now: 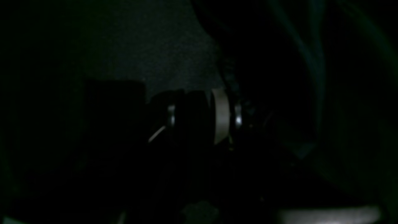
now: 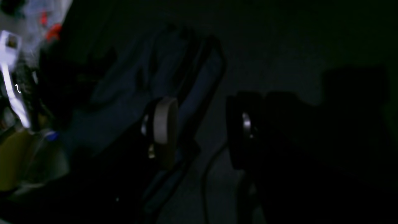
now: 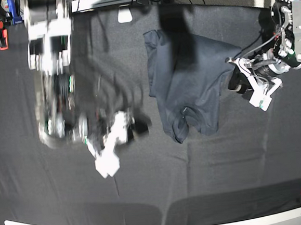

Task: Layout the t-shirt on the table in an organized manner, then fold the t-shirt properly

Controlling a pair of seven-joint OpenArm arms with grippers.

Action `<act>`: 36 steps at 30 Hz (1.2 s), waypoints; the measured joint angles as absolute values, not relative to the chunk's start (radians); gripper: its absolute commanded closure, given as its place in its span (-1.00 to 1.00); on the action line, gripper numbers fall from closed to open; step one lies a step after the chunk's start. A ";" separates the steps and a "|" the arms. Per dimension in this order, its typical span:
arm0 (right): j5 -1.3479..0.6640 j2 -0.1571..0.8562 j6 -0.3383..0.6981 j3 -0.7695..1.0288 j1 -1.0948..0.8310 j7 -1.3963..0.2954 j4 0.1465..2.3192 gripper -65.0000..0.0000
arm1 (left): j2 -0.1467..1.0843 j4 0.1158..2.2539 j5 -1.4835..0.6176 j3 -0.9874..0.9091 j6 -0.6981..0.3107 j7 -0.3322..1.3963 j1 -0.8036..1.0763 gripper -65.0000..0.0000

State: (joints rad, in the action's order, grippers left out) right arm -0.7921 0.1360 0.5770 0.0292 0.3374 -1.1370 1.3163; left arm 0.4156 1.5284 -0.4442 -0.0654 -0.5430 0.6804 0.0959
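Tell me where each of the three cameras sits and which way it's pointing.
Left wrist: on the left arm, looking past its claw at dark cloth; very dim.
Right wrist: on the right arm, looking past its claw, pads apart, toward the table edge.
Base: overhead, looking down on the table, t-shirt and both arms.
Shared: each claw shows in its wrist view and the base view.

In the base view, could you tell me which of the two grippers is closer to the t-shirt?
The left gripper, on that view's right, is closer: it sits right at the t-shirt's edge. The right gripper, blurred, stands apart from the shirt over bare table.
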 measured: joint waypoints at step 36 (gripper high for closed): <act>-0.603 -0.038 0.579 0.029 0.454 -1.021 0.872 0.31 | 0.416 1.528 -0.380 -0.067 -0.543 0.699 0.097 0.60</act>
State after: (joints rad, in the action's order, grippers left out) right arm -0.6025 -0.0383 0.5793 0.0292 0.4541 -1.0206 0.8719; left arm 0.4156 1.5284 -0.3801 -0.0666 -0.5430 0.6987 0.0967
